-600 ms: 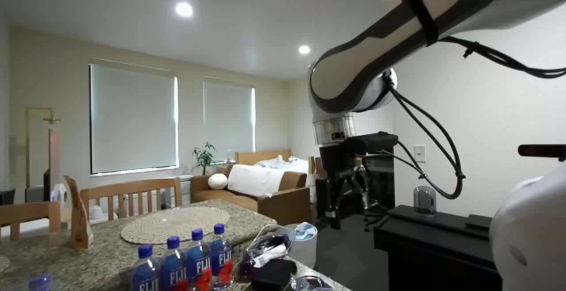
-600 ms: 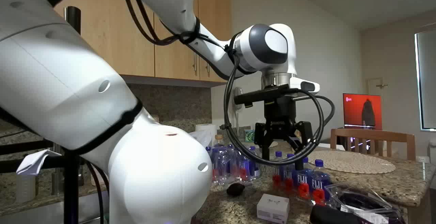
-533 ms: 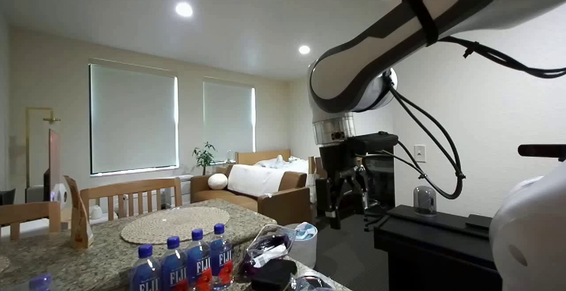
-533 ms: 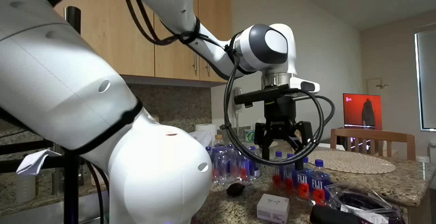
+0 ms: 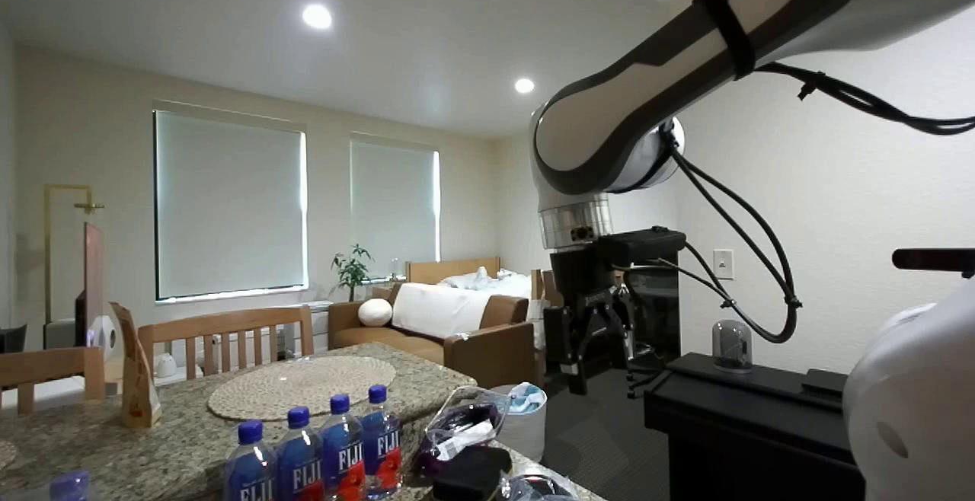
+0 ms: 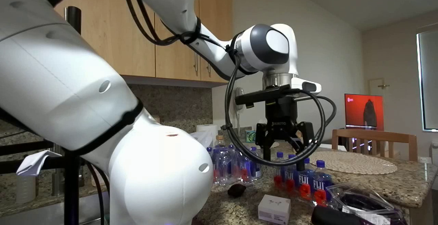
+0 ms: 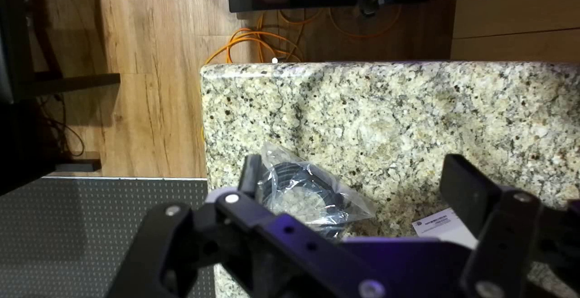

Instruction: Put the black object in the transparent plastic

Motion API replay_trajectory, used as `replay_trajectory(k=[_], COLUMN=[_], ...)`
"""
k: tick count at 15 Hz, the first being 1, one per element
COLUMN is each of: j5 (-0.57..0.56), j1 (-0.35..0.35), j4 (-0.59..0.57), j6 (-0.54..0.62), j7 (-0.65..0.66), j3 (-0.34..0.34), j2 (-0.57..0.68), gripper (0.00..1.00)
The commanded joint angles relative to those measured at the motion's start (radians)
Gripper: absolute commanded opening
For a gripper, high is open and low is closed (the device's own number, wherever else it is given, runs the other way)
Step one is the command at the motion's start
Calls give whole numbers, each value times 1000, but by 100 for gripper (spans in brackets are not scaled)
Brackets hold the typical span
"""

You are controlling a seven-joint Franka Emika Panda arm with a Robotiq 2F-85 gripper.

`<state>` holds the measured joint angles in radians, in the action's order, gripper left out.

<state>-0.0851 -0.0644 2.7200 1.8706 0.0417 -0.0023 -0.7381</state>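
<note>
In an exterior view the empty gripper [image 6: 283, 160] hangs, jaws spread wide — the black case [image 6: 332, 216], probably the target, lies below, rightward.

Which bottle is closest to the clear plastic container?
The rightmost bottle in both exterior views, beside the clear plastic container; other bottles stand farther off.

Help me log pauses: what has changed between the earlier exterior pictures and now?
Nothing visibly moved, and nothing was taken hold of or let go. In both exterior views the open claw, the Fiji bottles and the black object by the clear plastic packaging stayed put.
</note>
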Motion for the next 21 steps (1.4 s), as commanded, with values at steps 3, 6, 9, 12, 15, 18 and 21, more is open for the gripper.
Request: replay_trajectory(k=[3, 6, 9, 12, 15, 18, 21], j5=[11, 33, 58, 60, 72, 83, 69], j1=[21, 55, 91, 112, 151, 191, 209], j4=[-6, -22, -53, -86, -132, -188, -179], j6=[18, 90, 226, 365, 491, 593, 585], j7=[38, 129, 240, 329, 324, 280, 293], j3=[29, 100, 175, 238, 267, 273, 267], j2=[29, 75, 137, 206, 327, 445, 434], gripper=[100, 100, 100, 100, 100, 100, 100])
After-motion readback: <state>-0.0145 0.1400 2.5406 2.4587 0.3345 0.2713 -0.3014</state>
